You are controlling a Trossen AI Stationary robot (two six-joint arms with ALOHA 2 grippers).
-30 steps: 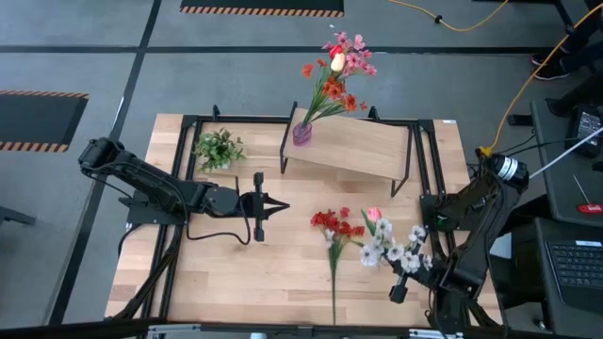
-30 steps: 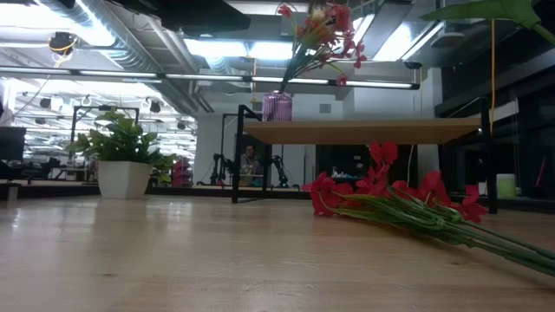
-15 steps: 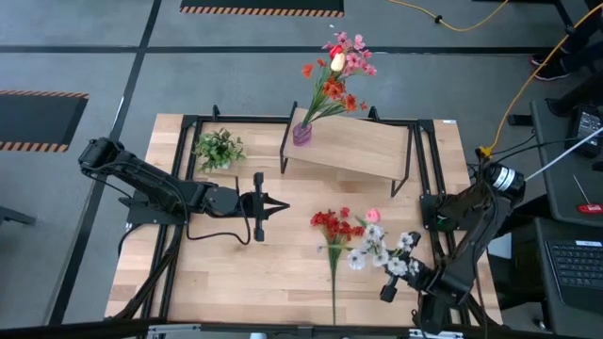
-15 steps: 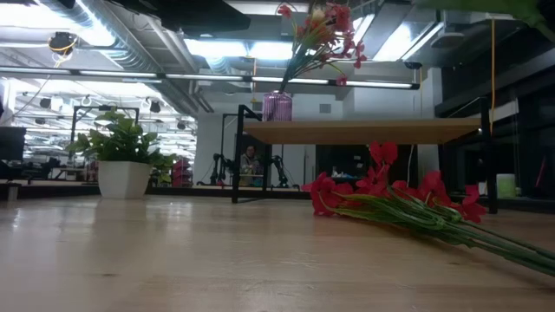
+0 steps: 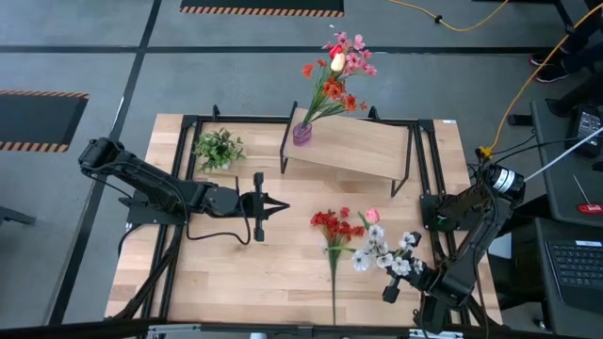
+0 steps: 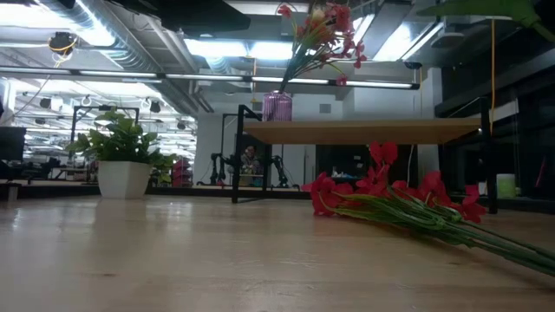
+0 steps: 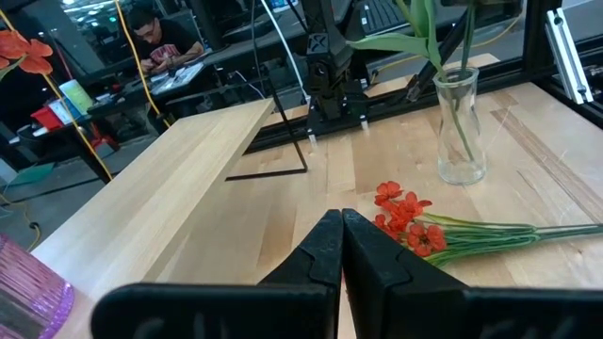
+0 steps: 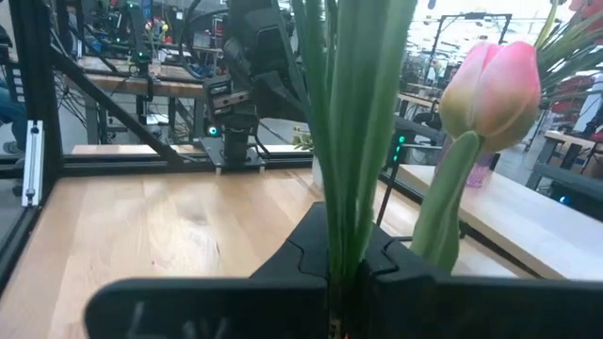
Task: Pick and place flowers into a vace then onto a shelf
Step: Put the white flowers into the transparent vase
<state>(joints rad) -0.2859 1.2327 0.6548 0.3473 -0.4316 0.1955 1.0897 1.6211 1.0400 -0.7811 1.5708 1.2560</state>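
Near the table's right edge, my right gripper (image 5: 391,293), clamped on the white and pink flowers (image 5: 386,251), has lowered them a little, their stems in a clear vase (image 7: 461,127); left gripper (image 5: 260,206) waits closed.

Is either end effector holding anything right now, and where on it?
The right end effector is shut on green flower stems, below the white blooms. The left end effector is shut and empty.

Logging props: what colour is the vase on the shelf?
Purple vase on the shelf; high view shows it best.
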